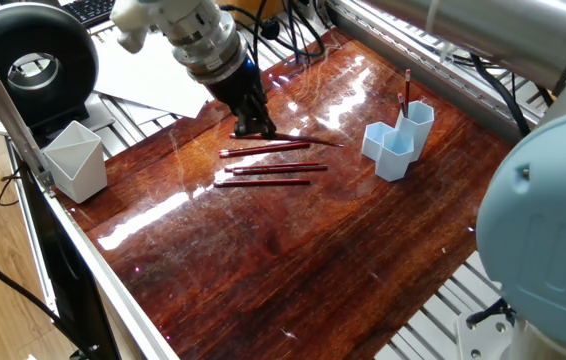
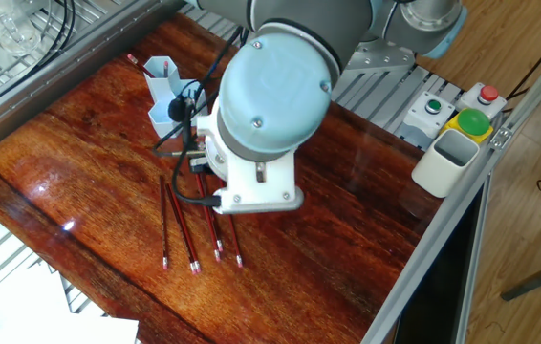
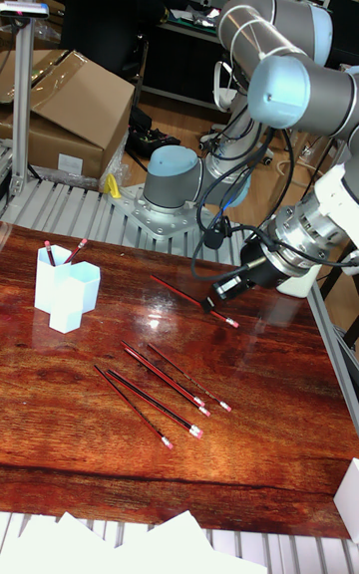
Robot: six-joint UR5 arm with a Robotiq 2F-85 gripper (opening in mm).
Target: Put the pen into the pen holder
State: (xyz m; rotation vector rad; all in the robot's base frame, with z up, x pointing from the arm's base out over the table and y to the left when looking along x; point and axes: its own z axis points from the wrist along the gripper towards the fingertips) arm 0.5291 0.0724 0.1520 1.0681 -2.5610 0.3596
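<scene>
Your end effector (image 3: 209,303) is closed on a thin dark-red pen (image 3: 189,297) with a pale tip, all of it lifted off the desk (image 1: 263,250). To its right in one fixed view, well apart, stands the light blue hexagonal holder (image 1: 398,140) with pens already upright in it.

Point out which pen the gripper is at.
The gripper is at the far pen, held apart from the four pens grouped together, nearer the robot's base.

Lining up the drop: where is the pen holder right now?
In one fixed view the pen holder stands right of the loose pens, pens already inside; the tall fixed view puts it at far left.
</scene>
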